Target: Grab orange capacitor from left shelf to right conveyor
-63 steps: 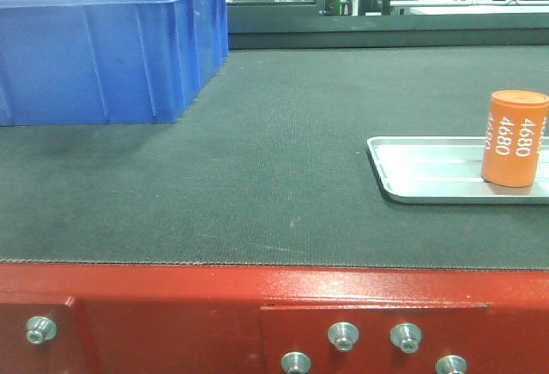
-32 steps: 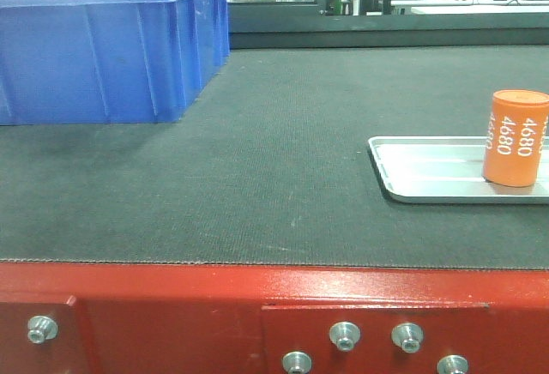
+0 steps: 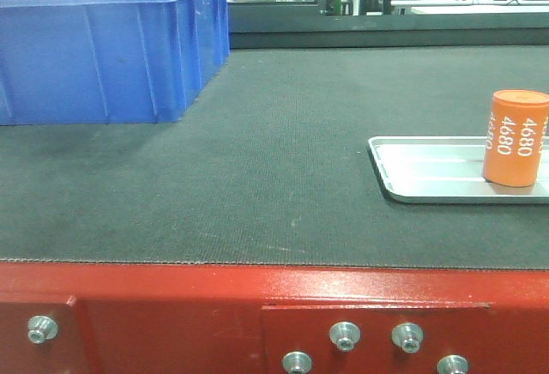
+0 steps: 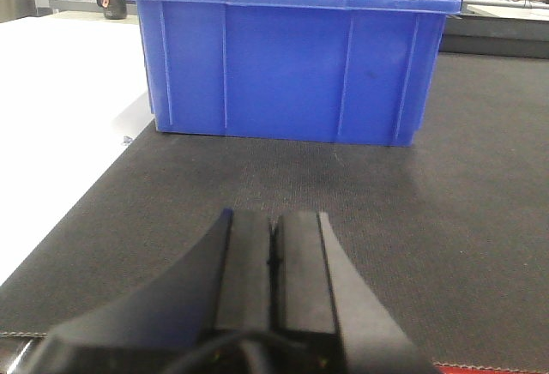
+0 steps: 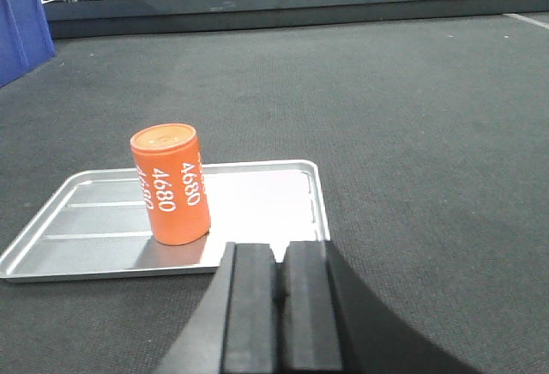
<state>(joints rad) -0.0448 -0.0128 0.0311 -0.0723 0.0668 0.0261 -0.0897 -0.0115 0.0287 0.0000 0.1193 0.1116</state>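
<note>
The orange capacitor point(image 3: 515, 138) point(image 5: 171, 184) stands upright on a flat silver tray point(image 3: 420, 168) point(image 5: 94, 220) that lies on the dark grey belt of the right conveyor point(image 3: 257, 185) point(image 5: 412, 117). The conveyor's red front edge point(image 3: 171, 314) carries silver bolts. My right gripper point(image 5: 280, 258) is shut and empty, just in front of the tray's near right corner, apart from the capacitor. Over the belt's near left part, my left gripper point(image 4: 274, 224) is shut and empty, facing a blue bin. The left shelf is out of view.
A large blue plastic bin point(image 3: 103, 52) point(image 4: 292, 65) sits on the belt at the far left. A white surface point(image 4: 51, 134) borders the belt on the left. Dark framing and workstations stand behind the belt's far edge point(image 3: 360, 27).
</note>
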